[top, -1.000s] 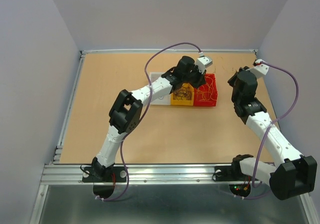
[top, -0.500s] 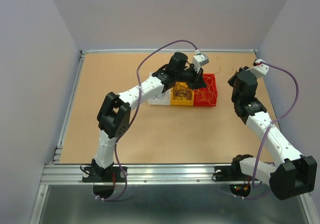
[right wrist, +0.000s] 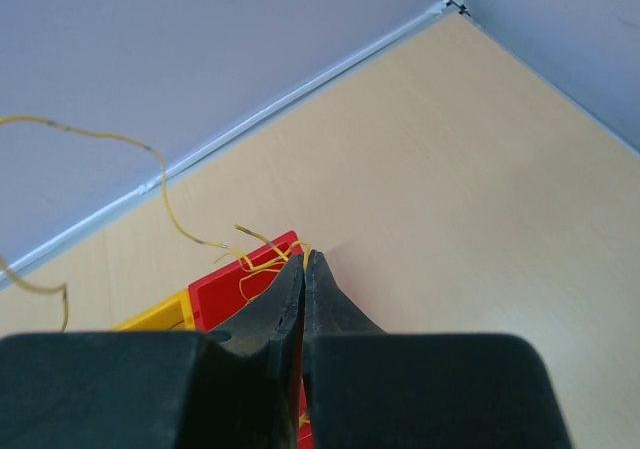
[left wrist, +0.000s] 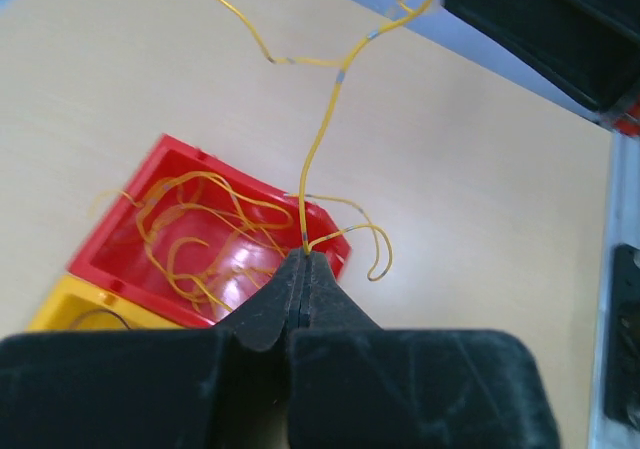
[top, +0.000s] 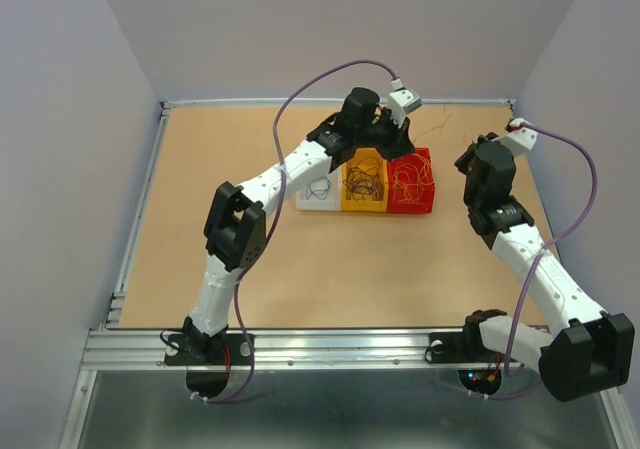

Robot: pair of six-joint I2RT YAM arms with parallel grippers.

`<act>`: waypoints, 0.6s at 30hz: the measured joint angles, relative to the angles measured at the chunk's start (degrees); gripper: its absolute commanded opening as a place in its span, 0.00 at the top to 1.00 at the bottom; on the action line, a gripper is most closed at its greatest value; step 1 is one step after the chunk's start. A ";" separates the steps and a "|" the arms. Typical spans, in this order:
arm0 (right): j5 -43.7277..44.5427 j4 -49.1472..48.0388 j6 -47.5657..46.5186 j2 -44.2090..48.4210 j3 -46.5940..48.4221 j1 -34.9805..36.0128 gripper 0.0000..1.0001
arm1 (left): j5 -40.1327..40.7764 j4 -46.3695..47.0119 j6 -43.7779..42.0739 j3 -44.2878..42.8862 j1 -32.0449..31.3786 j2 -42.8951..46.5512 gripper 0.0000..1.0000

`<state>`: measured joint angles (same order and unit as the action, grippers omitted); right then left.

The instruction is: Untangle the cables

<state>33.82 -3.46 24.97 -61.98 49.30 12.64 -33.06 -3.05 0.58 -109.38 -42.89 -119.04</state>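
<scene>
Three small bins stand in a row: a white one with a blue cable, a yellow one with dark cables, a red one with yellow-orange cables. My left gripper hovers at the red bin's far edge, shut on one yellow-orange strand that rises from its tips. My right gripper is right of the red bin, shut on a yellow-orange strand at its tips. The strand runs thinly between both grippers.
The bins sit at the back middle of the wooden table. A metal rail lines the left edge and grey walls close the back and sides. The right gripper's black body shows in the left wrist view.
My left gripper has risen at the red bin's far edge, drawing a yellow-orange strand up. The right arm has stayed still.
</scene>
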 measured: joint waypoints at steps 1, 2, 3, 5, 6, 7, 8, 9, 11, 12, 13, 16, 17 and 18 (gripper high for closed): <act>-0.11 -0.02 0.00 0.07 0.00 0.00 0.99 | 1.03 -0.37 -0.55 -2.34 0.11 -1.53 1.00; -0.33 -0.02 0.04 0.15 0.00 0.00 0.99 | 2.27 -0.70 -1.25 -4.83 0.22 -3.56 1.00; -0.55 -0.02 0.11 0.28 -0.02 0.00 0.99 | 3.50 -1.40 -1.99 -7.02 0.26 -5.77 1.00; -1.03 -0.04 0.13 0.52 -0.02 -0.02 0.99 | 6.03 -3.23 -3.34 -11.72 0.31 -10.78 1.00; -1.40 -0.07 0.17 0.76 -0.07 -0.04 0.99 | 7.54 -4.42 -4.22 -13.68 0.33 -13.16 1.00; -1.62 -0.20 0.22 1.03 -0.31 -0.11 0.99 | 8.13 -5.07 -4.44 -14.71 0.35 -14.58 1.00; -1.95 -0.22 0.31 1.31 -0.61 -0.11 0.99 | 9.25 -5.55 -5.09 -16.00 0.35 -16.81 1.00; -2.16 -0.24 0.33 1.55 -0.90 -0.17 1.00 | 10.64 -6.32 -5.84 -16.55 0.35 -18.53 1.00; -2.82 -0.37 0.35 2.08 -1.79 -0.22 0.99 | 12.68 -8.59 -6.95 -16.55 0.35 -20.90 1.00; -3.43 -0.50 0.42 2.32 -2.25 -0.22 0.99 | 13.16 -8.61 -7.56 -16.55 0.37 -21.92 1.00; -4.11 -0.42 0.46 2.56 -2.71 -0.22 0.99 | 13.90 -8.57 -7.80 -16.55 0.35 -22.18 1.00; -6.75 -0.28 0.76 2.95 -3.56 -0.22 0.99 | 15.63 -9.46 -8.85 -16.46 0.22 -22.21 0.96; -7.96 -0.42 0.76 3.04 -3.76 -0.22 0.99 | 16.41 -9.40 -9.31 -15.85 0.22 -21.94 0.93; -9.27 -0.46 0.83 3.13 -3.98 -0.22 0.99 | 16.57 -9.49 -9.40 -15.50 0.22 -21.79 0.92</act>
<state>24.56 -3.92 25.80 -58.85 45.32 12.43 -16.49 -12.53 -8.82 -124.88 -42.68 -140.84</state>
